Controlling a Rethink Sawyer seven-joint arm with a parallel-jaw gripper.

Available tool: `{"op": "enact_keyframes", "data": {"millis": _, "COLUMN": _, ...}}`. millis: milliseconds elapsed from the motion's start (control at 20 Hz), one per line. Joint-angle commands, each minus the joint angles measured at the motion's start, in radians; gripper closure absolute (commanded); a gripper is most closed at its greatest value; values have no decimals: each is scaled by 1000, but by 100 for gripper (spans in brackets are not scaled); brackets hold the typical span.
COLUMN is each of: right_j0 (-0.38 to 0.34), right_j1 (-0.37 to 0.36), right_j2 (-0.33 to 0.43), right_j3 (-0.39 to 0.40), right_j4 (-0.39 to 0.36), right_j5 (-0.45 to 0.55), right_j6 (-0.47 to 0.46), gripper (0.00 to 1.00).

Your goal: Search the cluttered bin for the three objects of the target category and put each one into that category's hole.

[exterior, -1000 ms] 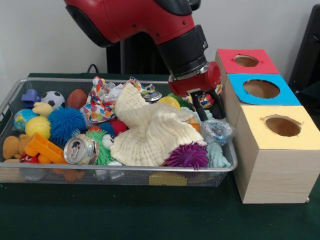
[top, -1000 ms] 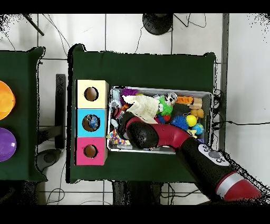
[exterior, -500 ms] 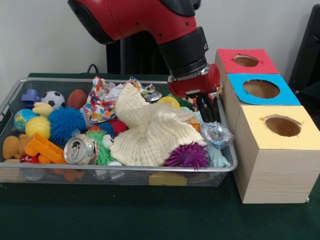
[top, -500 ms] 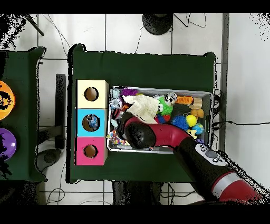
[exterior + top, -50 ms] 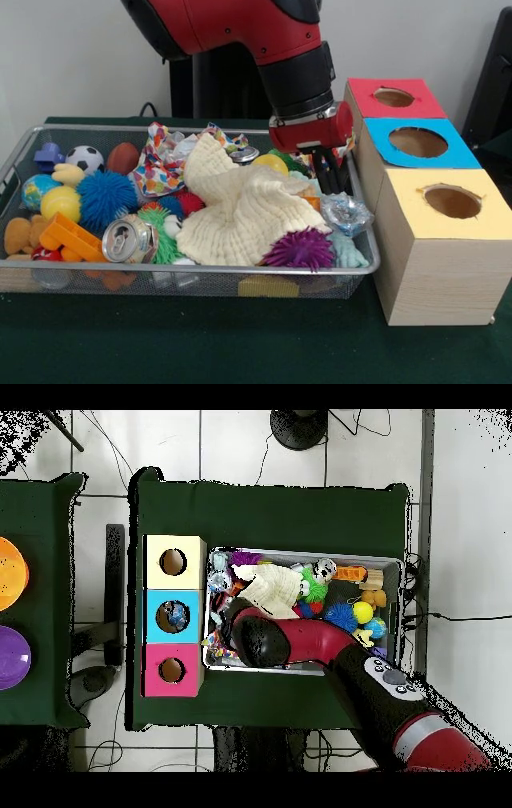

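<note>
- Looking at the claw first, you can see its two black fingers pointing down into the wire mesh bin, at the end next to the boxes. The fingers stand close together, a narrow gap. You cannot tell if anything is pinched between them.
- The tips sit low among the toys, just above the shiny crumpled foil wrapper and a little way right of the round yellow ball.
- Next to that lies the big cream knitted cloth. It covers the middle of the bin and may hide more toys.
- In front of the cloth sits a purple spiky ball. Farther along the bin you see a squashed silver drink can, a blue fuzzy ball and a small soccer ball.
- Beside the bin stand three wooden boxes in a row, each with a round hole on top: the red-topped box, the blue-topped box and the yellow-topped box.
- From above, the blue-topped box seems to have something inside already.
- You are likely in the search-and-grab step, at the bin's box end. Which kind of thing is wanted is not clear.
- Next, the claw needs to close firmly on one thing, lift straight up clear of the bin's rim, then move over the right hole.
</note>
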Motion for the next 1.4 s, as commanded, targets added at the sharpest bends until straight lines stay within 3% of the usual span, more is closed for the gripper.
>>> {"op": "enact_keyframes", "data": {"millis": 50, "right_j0": 23, "right_j1": -58, "right_j2": -89, "right_j3": -99, "right_j4": 74, "right_j5": 30, "right_j6": 130, "gripper": 100}}
{"op": "enact_keyframes", "data": {"millis": 400, "right_j0": 81, "right_j1": -180, "right_j2": -150, "right_j3": -81, "right_j4": 145, "right_j5": 147, "right_j6": 126, "gripper": 100}}
{"op": "enact_keyframes", "data": {"millis": 700, "right_j0": 35, "right_j1": -145, "right_j2": -81, "right_j3": -68, "right_j4": 150, "right_j5": 69, "right_j6": 85, "gripper": 100}}
{"op": "enact_keyframes", "data": {"millis": 750, "right_j0": 32, "right_j1": -140, "right_j2": -79, "right_j3": -73, "right_j4": 141, "right_j5": 65, "right_j6": 66, "gripper": 0}}
{"op": "enact_keyframes", "data": {"millis": 1150, "right_j0": -17, "right_j1": -88, "right_j2": -12, "right_j3": -62, "right_j4": 93, "right_j5": -52, "right_j6": 63, "gripper": 0}}
{"op": "enact_keyframes", "data": {"millis": 1300, "right_j0": -9, "right_j1": -73, "right_j2": -31, "right_j3": -73, "right_j4": 96, "right_j5": -68, "right_j6": 73, "gripper": 0}}
{"op": "enact_keyframes", "data": {"millis": 1400, "right_j0": -42, "right_j1": -44, "right_j2": 19, "right_j3": -72, "right_j4": 88, "right_j5": -86, "right_j6": 65, "gripper": 0}}
